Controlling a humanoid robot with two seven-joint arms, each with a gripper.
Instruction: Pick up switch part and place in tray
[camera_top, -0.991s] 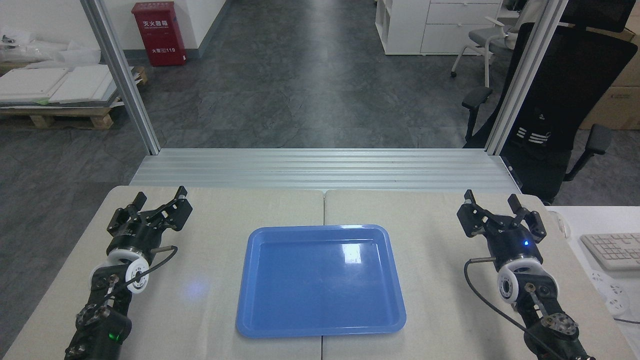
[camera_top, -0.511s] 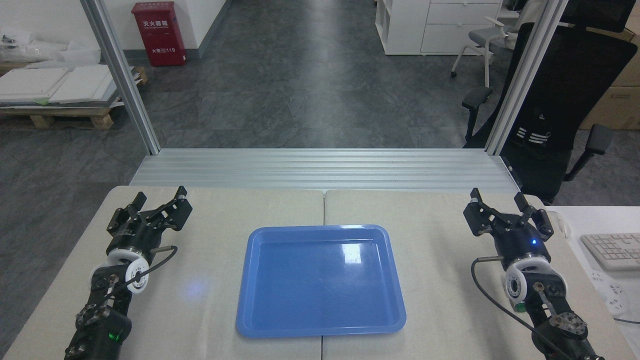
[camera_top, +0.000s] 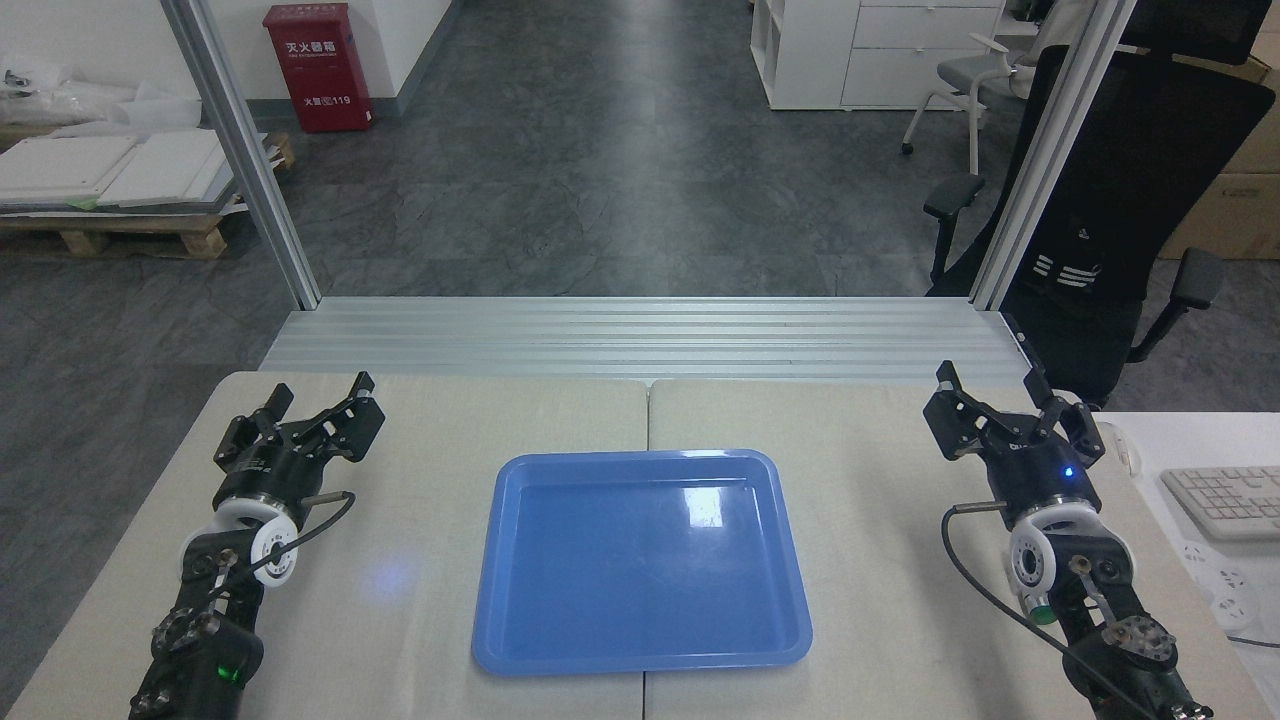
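While both arms are resting over the beige table (camera_top: 430, 600), the blue tray (camera_top: 640, 655) is lying flat near the middle of it, straddling the seam where the two tabletop halves are meeting. Its glossy floor is catching a bright reflection toward the far right corner, and nothing is lying inside it. The switch part is partly showing beneath the right arm, by its white wrist ring.

At the left side of the table, the left gripper (camera_top: 320, 395) is pointing away from the robot and slightly toward the centre, its two dark fingers standing spread with a clear gap between them and holding nothing. It is sitting well apart from the tray's left rim. A black cable (camera_top: 318, 525) is looping out behind its white wrist ring.

At the right side, the right gripper (camera_top: 992, 385) is reaching toward the far edge of the table, its fingers likewise standing apart and empty, with a small blue light glowing on its body. It is also well clear of the tray.

Beyond the table's right edge, a white keyboard (camera_top: 1225, 500) is sitting on a neighbouring white surface, and a black office chair (camera_top: 1130, 200) is standing behind that corner.
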